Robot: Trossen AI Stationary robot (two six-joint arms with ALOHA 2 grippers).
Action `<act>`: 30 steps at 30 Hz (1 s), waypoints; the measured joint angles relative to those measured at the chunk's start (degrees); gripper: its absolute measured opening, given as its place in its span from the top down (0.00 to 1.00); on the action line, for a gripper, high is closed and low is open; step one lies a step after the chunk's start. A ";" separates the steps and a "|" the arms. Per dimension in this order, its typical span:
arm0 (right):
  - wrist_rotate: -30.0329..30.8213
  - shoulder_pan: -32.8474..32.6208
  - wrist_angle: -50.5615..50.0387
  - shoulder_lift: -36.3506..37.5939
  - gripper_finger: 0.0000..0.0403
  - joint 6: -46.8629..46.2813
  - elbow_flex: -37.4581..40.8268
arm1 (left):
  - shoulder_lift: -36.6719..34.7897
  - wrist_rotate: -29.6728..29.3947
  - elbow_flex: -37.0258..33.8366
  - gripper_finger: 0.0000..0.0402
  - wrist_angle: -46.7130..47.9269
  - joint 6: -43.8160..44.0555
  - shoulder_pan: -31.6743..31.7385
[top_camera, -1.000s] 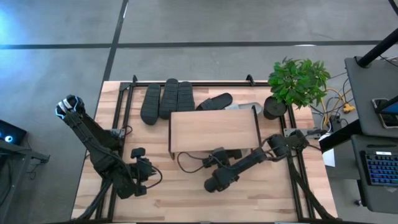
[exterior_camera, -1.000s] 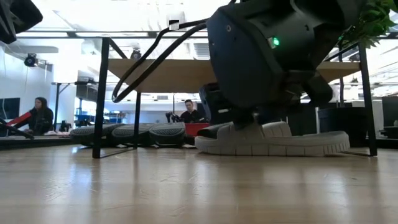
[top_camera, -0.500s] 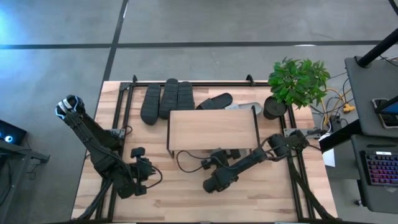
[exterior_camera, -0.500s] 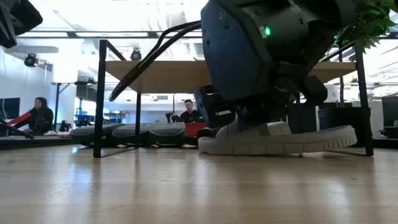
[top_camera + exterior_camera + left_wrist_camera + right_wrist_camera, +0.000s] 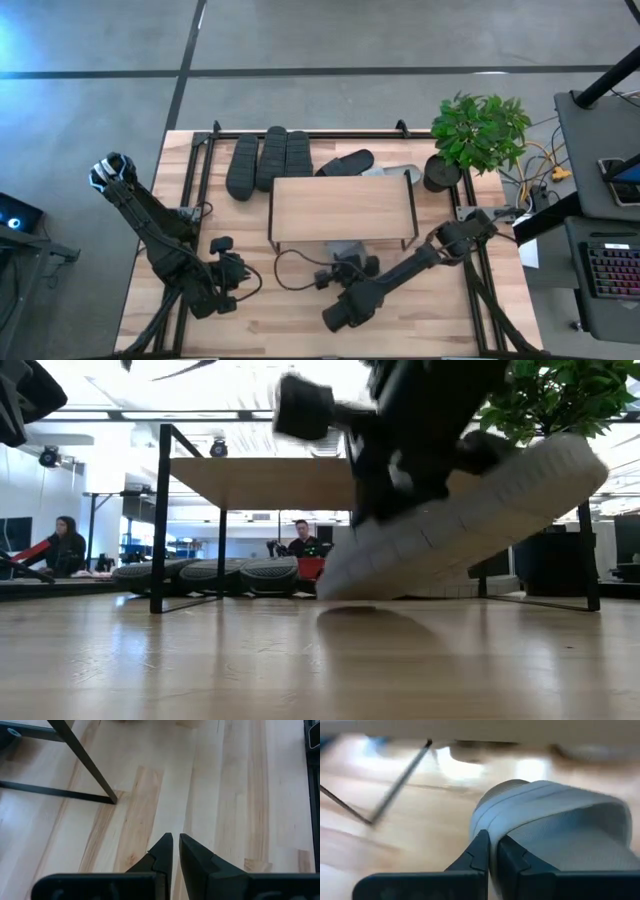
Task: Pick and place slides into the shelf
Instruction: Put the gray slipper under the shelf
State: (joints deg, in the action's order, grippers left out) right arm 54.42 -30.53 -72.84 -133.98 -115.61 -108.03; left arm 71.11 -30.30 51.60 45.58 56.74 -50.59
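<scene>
One light grey slide (image 5: pixel 470 520) is tilted, heel end raised, its low end just above the table in front of the shelf (image 5: pixel 340 208), a low rack with a light wooden top and thin black frame. Behind the shelf lie three dark slides (image 5: pixel 268 158) side by side, another dark slide (image 5: pixel 347 162), and a second light grey one (image 5: pixel 398 172).

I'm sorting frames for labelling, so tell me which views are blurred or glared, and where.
Low view: the tilted light grey slide and the right gripper above it are smeared by motion, and the ceiling glares white. Right wrist view: the shelf frame and the table streak, while the fingers stay sharp. High view and left wrist view: sharp and evenly lit.
</scene>
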 joint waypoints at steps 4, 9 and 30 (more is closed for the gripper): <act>-0.75 -0.75 0.45 -0.95 0.97 -7.65 -4.21 | -0.02 0.02 -0.03 0.96 -0.02 -0.03 0.00; -4.38 -0.38 6.82 -6.19 0.97 -3.32 -8.40 | -0.02 0.36 -0.27 0.96 0.03 -0.05 0.00; -13.54 0.16 -9.51 -8.32 0.58 31.59 -27.10 | -0.02 2.41 -0.48 0.96 -2.80 -0.15 0.00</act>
State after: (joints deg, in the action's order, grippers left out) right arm 40.88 -30.37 -82.35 -142.30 -84.02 -135.13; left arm 71.09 -27.89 51.11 42.79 56.59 -50.59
